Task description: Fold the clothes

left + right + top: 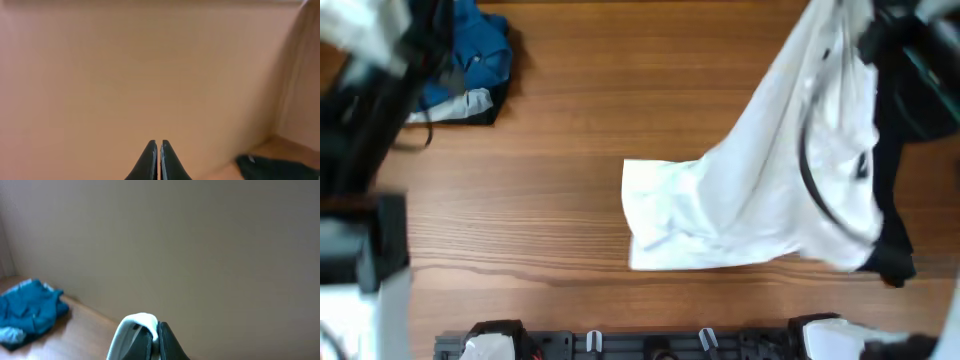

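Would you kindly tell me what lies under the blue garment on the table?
A pale strip of fabric and a black edge stick out beneath the blue garment; the rest of both is covered by it.

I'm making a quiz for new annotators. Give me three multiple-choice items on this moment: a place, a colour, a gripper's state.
1. In the overhead view, where on the brown wooden table does the crumpled blue fabric pile lie? A centre; B top-left; C bottom-right.
2. What colour is the large soft garment hanging from the right gripper? A red; B green; C white.
3. The left gripper is: A shut, empty; B wide open; C shut on cloth.
Key: B, the pile sits by the top-left corner; C, white cloth drapes down to the table; A, its fingers meet with nothing between them.
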{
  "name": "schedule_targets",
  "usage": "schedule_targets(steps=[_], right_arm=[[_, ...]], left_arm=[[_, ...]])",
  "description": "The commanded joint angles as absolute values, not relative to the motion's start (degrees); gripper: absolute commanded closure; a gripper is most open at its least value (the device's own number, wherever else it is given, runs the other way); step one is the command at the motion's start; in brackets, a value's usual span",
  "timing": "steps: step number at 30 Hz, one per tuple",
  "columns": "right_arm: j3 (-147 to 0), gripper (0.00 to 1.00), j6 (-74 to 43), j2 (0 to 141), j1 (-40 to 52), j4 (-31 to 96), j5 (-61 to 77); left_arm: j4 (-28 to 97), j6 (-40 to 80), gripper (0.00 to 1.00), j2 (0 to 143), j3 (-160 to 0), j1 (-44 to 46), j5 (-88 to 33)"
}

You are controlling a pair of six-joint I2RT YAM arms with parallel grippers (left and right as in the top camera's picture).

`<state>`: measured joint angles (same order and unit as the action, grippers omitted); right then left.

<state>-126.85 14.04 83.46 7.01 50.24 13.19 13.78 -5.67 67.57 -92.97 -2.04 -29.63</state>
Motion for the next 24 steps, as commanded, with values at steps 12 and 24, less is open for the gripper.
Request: schedule_targets(steps=[12, 24], right_arm=[[-126.9, 0.96, 12.8, 100.4, 6.7, 49.5, 17.9], [-126.9, 0.96, 7.1, 103.7, 2.7, 43.2, 8.7]], left_arm=[[18.5, -4.3, 0.96, 81.7, -92.8, -2.0, -34.8], [26.3, -6.4, 0.96, 83.6, -92.8, -2.0, -33.1]])
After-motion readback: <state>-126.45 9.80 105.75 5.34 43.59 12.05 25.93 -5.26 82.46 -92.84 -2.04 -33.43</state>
